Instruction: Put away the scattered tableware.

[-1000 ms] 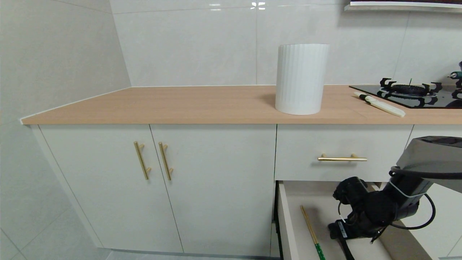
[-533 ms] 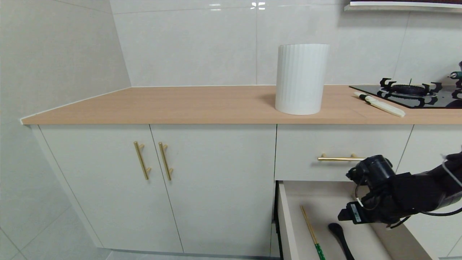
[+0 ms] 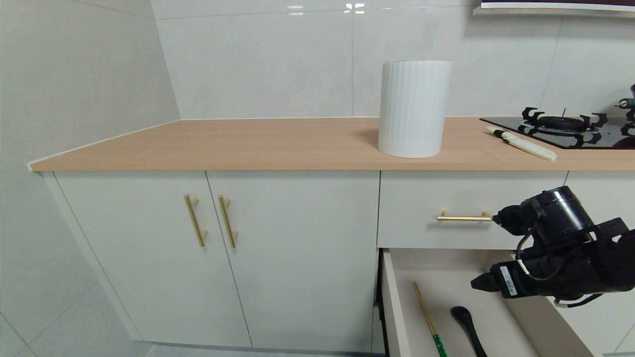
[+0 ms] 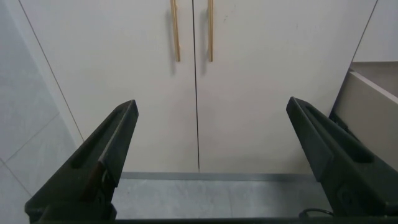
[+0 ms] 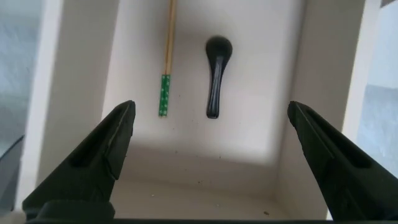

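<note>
The right gripper [image 5: 209, 107] hung over the open white pull-out drawer [image 3: 393, 302], its jaws spread wide and holding nothing. Below it, on the drawer floor, lay the slim black spoon [image 5: 215, 78] and, just beside it but apart, the wooden chopsticks with green-patterned ends [image 5: 166, 56]. Both were already stowed. The left gripper [image 4: 211, 106] was low in front of the white cabinet doors, its jaws likewise spread and empty.

One piece apparently remained out: a long cream-coloured knife with a dark band [image 3: 521, 143], flat on the wooden bench [image 3: 248, 144], just beside the edge of the black glass gas hob [image 3: 560, 129].

The risks lay mostly in getting up to it. In the head view the right arm sat close under the gold bar handle [image 3: 469, 217] of the shut upper drawer, so a steep rise could clip that handle or the bench's front lip. The knife was thin and lay flat, so jaws closing from above might skid off it, or nudge it onto the hob or off the front of the bench. The tall white ribbed cylinder [image 3: 414, 109] stood near it, and a wide sweep could tip that over. The drawer also jutted out, and a careless elbow could shove it.
</note>
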Tool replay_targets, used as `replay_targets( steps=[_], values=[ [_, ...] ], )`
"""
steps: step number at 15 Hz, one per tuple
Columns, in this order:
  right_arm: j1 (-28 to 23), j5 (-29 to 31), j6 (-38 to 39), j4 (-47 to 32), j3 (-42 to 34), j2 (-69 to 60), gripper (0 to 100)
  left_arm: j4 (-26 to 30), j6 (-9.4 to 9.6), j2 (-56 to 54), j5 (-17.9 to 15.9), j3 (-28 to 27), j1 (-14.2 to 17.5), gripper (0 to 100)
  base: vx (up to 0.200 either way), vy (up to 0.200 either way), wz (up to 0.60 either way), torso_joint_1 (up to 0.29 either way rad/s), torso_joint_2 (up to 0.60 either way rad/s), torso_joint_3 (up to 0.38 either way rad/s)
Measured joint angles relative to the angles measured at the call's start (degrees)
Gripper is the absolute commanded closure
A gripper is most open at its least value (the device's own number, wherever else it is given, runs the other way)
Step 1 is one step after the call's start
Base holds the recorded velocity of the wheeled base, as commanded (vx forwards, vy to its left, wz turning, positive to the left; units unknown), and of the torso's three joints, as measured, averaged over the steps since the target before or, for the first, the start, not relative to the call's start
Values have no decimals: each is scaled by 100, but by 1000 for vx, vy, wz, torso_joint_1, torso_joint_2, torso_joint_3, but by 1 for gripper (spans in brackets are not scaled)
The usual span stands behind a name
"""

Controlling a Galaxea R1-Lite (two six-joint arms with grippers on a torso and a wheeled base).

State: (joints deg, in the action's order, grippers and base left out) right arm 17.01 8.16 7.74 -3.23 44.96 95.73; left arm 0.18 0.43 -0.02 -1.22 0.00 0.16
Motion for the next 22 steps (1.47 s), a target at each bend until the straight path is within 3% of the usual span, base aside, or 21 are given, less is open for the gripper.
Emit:
replay_targets(
  steps=[9,15,22],
  values=[
    [195,-13,-200,-798,21,-513,0,0,-7,0,0,0,0,0,-200,0,0,1,2,5],
    [645,-22,-279,-1291,-28,-384,0,0,-7,0,0,0,0,0,0,0,0,0,0,0],
    [1375,-22,-239,-1313,-169,421,0,0,-7,0,0,0,0,0,0,0,0,0,0,0]
  ],
)
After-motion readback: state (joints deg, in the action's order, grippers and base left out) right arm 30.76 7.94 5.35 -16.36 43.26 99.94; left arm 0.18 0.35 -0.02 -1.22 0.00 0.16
